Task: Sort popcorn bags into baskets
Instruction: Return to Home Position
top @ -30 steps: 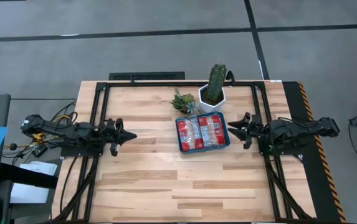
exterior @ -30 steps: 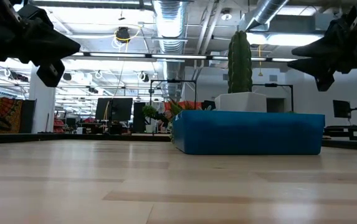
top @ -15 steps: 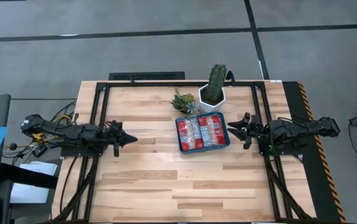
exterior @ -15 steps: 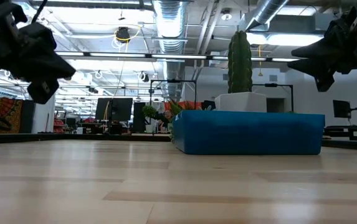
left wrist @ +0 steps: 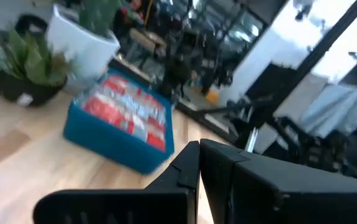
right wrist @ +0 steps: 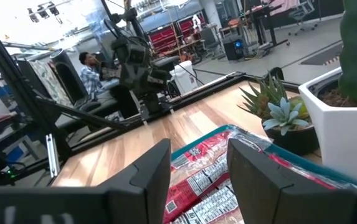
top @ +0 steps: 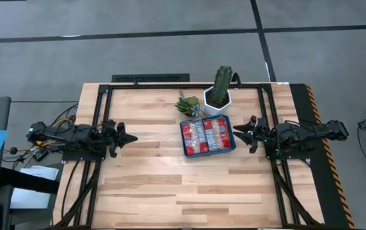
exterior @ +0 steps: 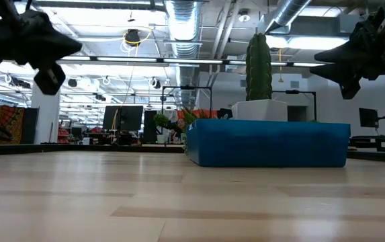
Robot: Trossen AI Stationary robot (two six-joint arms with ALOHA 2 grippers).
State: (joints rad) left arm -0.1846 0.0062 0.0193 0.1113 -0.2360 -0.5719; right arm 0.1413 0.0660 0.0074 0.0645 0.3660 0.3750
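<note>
On the wooden table (top: 170,185) the popcorn bags (top: 206,136) are lying packed in the blue tray (top: 232,146) right of centre, while the left gripper (top: 132,137), fingers pressed together, is pulling back toward the left edge and the right gripper (top: 236,132), fingers parted and empty, is staying beside the tray, suggesting the sorting is finished.

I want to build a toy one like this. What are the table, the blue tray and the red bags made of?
The table looks like pale wood: joined planks with grain and a soft sheen. The blue tray seems plastic, smooth, matte and evenly coloured. The red bags look like thin plastic or foil wrap, since their label panels glint.
</note>
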